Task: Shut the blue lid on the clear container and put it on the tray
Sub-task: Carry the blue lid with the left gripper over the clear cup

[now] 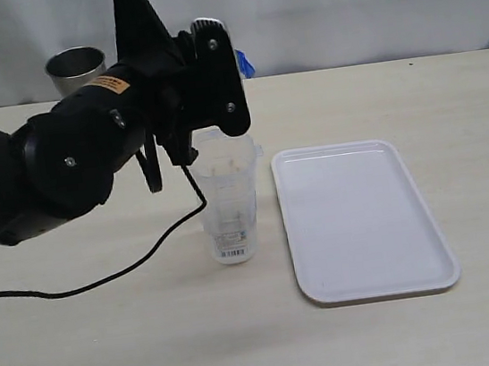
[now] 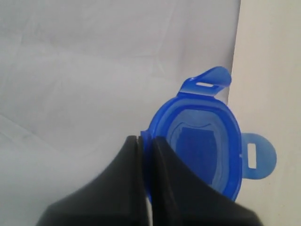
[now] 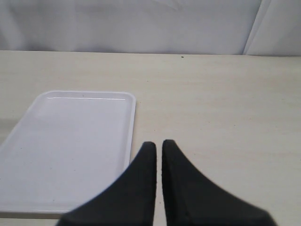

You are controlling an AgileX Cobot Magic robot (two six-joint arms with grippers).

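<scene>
The blue lid point(image 2: 203, 141) hangs in the air, standing on edge, with two of its snap flaps sticking out. My left gripper point(image 2: 146, 140) is shut on the lid's rim. In the exterior view only a sliver of the blue lid point(image 1: 245, 62) shows beside the left gripper point(image 1: 235, 69), above the clear container point(image 1: 229, 205). That container stands upright and uncovered on the table, just left of the white tray point(image 1: 358, 222). My right gripper point(image 3: 159, 144) is shut on nothing, well above the table beside the tray point(image 3: 70, 141). The right arm is outside the exterior view.
A steel cup point(image 1: 76, 70) stands at the back left of the table. The left arm's black cable point(image 1: 130, 268) trails across the table to the left of the container. A white curtain hangs behind the table.
</scene>
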